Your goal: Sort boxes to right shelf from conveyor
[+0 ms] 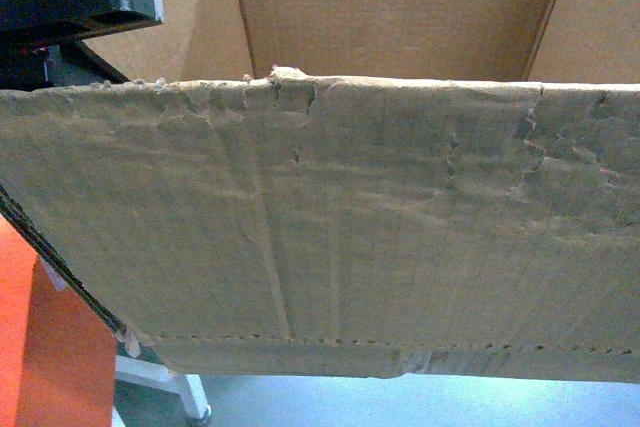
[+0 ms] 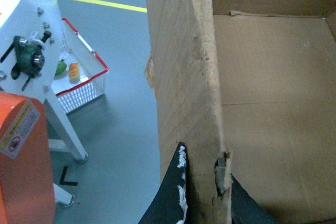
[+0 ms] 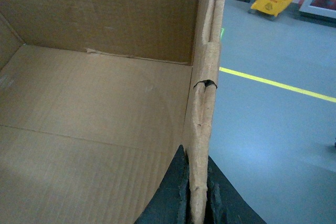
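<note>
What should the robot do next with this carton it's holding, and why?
Probably keep both claws clamped and carry the carton level toward the shelf: the left claw and right claw each pinch a ragged wall edge, and the torn cardboard could slip or rip.

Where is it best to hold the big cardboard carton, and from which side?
Probably by its two opposite side walls, pinched from above over the open top. The left gripper and right gripper each straddle a wall of the carton this way.
</note>
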`<state>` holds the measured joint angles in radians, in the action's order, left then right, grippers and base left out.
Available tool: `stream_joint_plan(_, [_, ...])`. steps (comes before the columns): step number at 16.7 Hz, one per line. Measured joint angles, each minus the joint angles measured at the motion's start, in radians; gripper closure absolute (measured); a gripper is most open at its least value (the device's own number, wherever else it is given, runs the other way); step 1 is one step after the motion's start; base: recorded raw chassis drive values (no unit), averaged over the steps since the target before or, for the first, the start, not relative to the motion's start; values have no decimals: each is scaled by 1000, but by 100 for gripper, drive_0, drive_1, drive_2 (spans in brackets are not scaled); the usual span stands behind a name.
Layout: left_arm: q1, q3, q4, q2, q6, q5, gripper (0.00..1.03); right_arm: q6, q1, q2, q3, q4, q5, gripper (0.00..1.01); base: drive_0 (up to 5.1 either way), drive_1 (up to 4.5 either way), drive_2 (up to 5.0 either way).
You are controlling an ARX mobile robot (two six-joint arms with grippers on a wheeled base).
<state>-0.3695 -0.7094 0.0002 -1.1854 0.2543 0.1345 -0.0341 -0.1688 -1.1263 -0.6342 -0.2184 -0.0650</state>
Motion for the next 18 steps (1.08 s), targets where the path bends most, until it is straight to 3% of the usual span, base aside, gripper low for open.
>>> stream_joint_plan(18, [0,0,0,0,0,0,99,0,0,0,0,0,0,98,-131,-131,-131])
